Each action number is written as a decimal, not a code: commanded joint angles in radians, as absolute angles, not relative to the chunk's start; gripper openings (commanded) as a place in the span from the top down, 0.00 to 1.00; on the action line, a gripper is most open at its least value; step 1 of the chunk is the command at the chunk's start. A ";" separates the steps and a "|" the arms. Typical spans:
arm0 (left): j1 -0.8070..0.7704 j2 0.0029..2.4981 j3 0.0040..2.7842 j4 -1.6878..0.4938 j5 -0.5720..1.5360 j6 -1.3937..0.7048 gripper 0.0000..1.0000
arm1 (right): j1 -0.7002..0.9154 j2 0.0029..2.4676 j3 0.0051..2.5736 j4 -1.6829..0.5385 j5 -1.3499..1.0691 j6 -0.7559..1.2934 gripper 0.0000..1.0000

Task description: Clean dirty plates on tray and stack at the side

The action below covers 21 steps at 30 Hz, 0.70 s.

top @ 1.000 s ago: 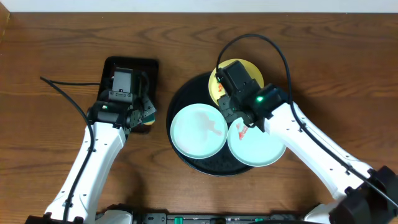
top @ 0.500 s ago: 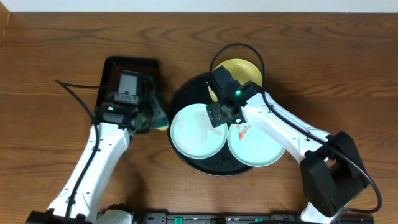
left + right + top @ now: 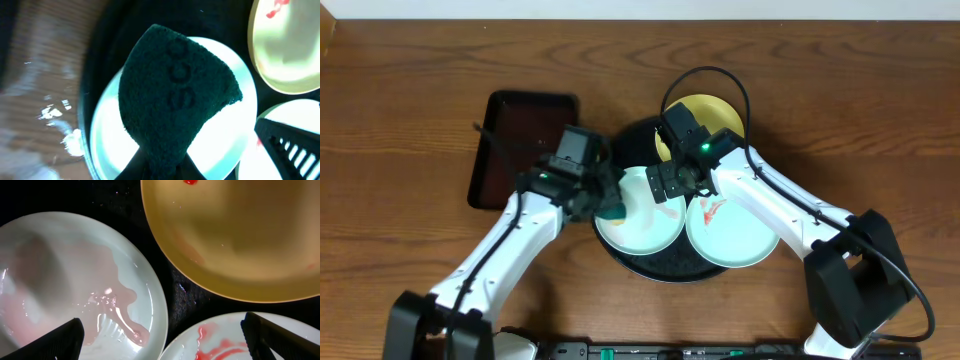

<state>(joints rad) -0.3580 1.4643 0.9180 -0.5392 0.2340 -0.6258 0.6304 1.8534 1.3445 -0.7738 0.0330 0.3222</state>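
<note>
So, big picture: the wood table (image 3: 400, 80) has plenty of bare room to the right of the black tray (image 3: 660, 268) for a stack, and nothing is stacked there yet. All three plates sit on that tray, so I'd call this the early part of the job. The brown tray (image 3: 515, 140) off to the left is well apart and holds nothing I can see. The left pale plate (image 3: 640, 228) has a watery pink film, while the right pale plate (image 3: 735, 240) and the yellow plate (image 3: 725, 115) both show red smears. It's tight in there. The plates sit just beside each other, and the yellow and right ones poke over the rim. Both arms crowd over the left plate. The right gripper (image 3: 162, 335) is spread wide and carries nothing, while the left gripper (image 3: 605, 200) is pinching a dark green sponge (image 3: 175, 105) over that plate's left side.
</note>
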 commanded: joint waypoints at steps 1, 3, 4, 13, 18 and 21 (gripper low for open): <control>-0.373 1.512 0.918 -0.513 0.223 -0.677 0.92 | 0.621 1.846 1.345 -0.774 0.034 0.329 0.01; -0.373 1.536 0.918 -0.506 0.222 -0.694 0.92 | 0.622 1.846 1.345 -0.774 0.033 0.329 0.01; -0.373 1.547 0.918 -0.506 0.222 -0.694 0.92 | 0.622 1.846 1.345 -0.774 0.033 0.329 0.01; -0.373 1.577 0.918 -0.487 0.224 -0.694 0.92 | 0.630 1.846 1.344 -0.781 0.036 0.328 0.01; -0.392 1.577 0.918 -0.485 0.224 -0.694 0.92 | 0.630 1.846 1.344 -0.774 0.062 0.329 0.01; -0.424 1.577 0.918 -0.481 0.224 -0.694 0.92 | 0.630 1.846 1.344 -0.773 0.063 0.329 0.01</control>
